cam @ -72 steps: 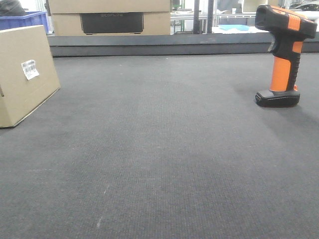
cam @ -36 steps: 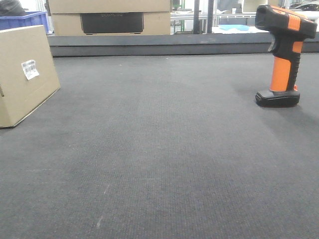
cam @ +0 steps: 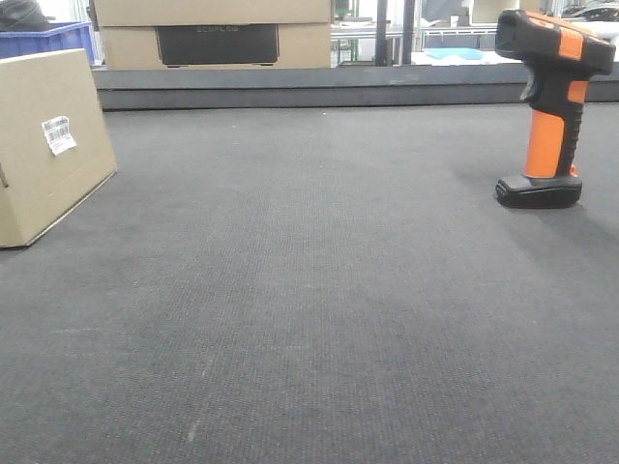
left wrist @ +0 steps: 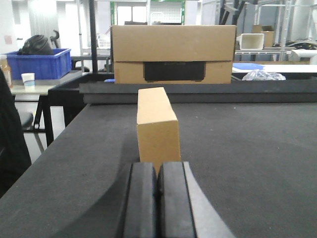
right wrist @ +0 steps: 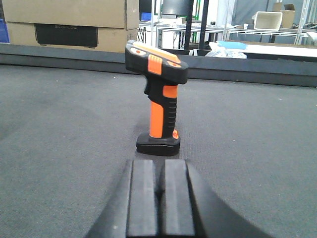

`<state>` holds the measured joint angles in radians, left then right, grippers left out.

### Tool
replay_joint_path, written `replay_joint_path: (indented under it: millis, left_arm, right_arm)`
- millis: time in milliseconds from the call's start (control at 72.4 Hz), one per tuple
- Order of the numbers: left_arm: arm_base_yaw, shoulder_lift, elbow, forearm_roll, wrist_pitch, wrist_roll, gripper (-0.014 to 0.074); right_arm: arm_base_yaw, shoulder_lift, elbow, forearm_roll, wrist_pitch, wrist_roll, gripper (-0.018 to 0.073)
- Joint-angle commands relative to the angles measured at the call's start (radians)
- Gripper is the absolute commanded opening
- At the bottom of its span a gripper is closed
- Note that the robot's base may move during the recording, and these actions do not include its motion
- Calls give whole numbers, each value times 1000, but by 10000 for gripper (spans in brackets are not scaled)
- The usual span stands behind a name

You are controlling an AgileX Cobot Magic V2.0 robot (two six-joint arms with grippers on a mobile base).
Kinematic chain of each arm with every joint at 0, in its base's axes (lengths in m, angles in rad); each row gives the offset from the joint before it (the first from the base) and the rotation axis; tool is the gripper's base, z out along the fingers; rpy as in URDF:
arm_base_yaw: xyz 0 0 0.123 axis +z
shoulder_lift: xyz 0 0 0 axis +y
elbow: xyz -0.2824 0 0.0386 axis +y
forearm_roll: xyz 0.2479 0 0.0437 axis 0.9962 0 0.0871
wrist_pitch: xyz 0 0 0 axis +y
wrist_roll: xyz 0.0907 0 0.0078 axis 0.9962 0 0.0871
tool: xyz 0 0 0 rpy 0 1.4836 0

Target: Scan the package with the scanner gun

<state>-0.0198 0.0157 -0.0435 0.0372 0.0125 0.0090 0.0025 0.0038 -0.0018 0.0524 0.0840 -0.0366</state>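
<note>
1. Nearest in the left wrist view, the left gripper [left wrist: 157, 198] shows its two dark fingers [left wrist: 141, 198] pressed together, holding nothing, low over the dark tabletop [left wrist: 247, 148].
2. Just beyond those fingers stands the package [left wrist: 157, 126], a plain cardboard box seen end-on, resting on the tabletop and apart from the gripper.
3. The right wrist view shows the right gripper [right wrist: 158, 198] the same way: its fingers [right wrist: 174, 198] are together and grip nothing.
4. Straight ahead of it, the scanner gun [right wrist: 159, 101] stands upright on its black base, orange grip and black head, untouched.
5. The front-facing view shows neither gripper. It places the package [cam: 44, 145] at the far left edge and the scanner gun [cam: 551, 106] at the far right, well apart, with bare tabletop [cam: 309, 290] between.
6. Only that view shows the barcode label [cam: 58, 134], a small white sticker on the package's broad side; the left wrist view sees only the narrow blank end.
7. Farthest back, past the tabletop's raised edge, sits a large cardboard carton [left wrist: 173, 53] with a dark panel, and a blue bin [left wrist: 39, 63] stands to the left.
</note>
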Motion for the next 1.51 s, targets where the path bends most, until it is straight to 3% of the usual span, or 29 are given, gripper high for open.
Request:
replay_joint_path:
  millis: [0,55,207,318,1491]
  left_arm:
    - [-7,-16,42,-13,-54,17,-111]
    - [-7,-16,43,-13,-91,15,-111]
    - [-7,-16,43,-10,-46,13,-111]
    - [-3,-16,43,3,-33,-47,-111]
    - [-3,-16,43,12,-31,-47,-111]
  right_arm:
    - [1,-4,2,-9,-12,1,-168]
    - [1,-4,2,-9,-12,1,-168]
    - [1,-4,2,-9,-12,1,-168]
    - [1,-4,2,-9,-12,1,-168]
    - [1,-4,2,-9,-12,1,-168]
